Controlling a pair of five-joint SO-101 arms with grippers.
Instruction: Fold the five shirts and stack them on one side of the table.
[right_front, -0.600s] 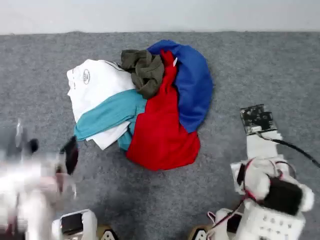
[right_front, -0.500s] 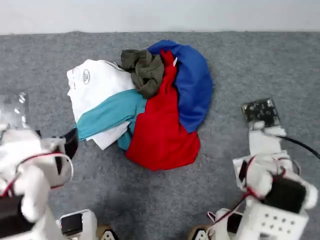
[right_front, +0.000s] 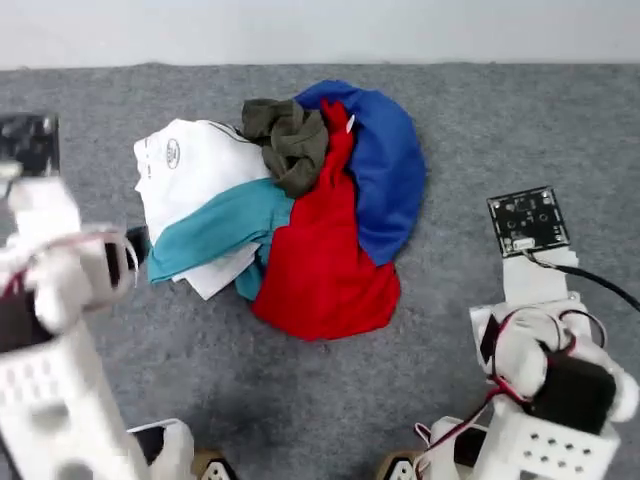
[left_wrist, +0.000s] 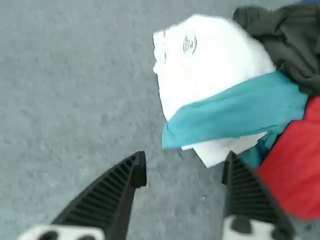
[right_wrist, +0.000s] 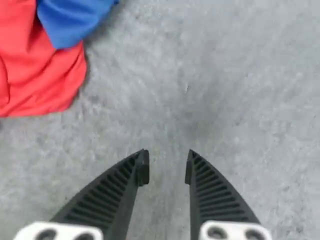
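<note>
White shirt (left_wrist: 210, 65) with round emblem (left_wrist: 189, 44), print illegible, at edge of shirt heap (right_front: 320, 260), left tool (left_wrist: 185, 162) released wide near it, right tool (right_wrist: 166, 162) released, narrowly parted, over grey surface (right_wrist: 240, 75)

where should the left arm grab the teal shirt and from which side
Take the teal shirt by its free end, which juts past the white shirt toward the left gripper. Come in from that side, jaws open: the other end seems tucked against the red shirt.
</note>
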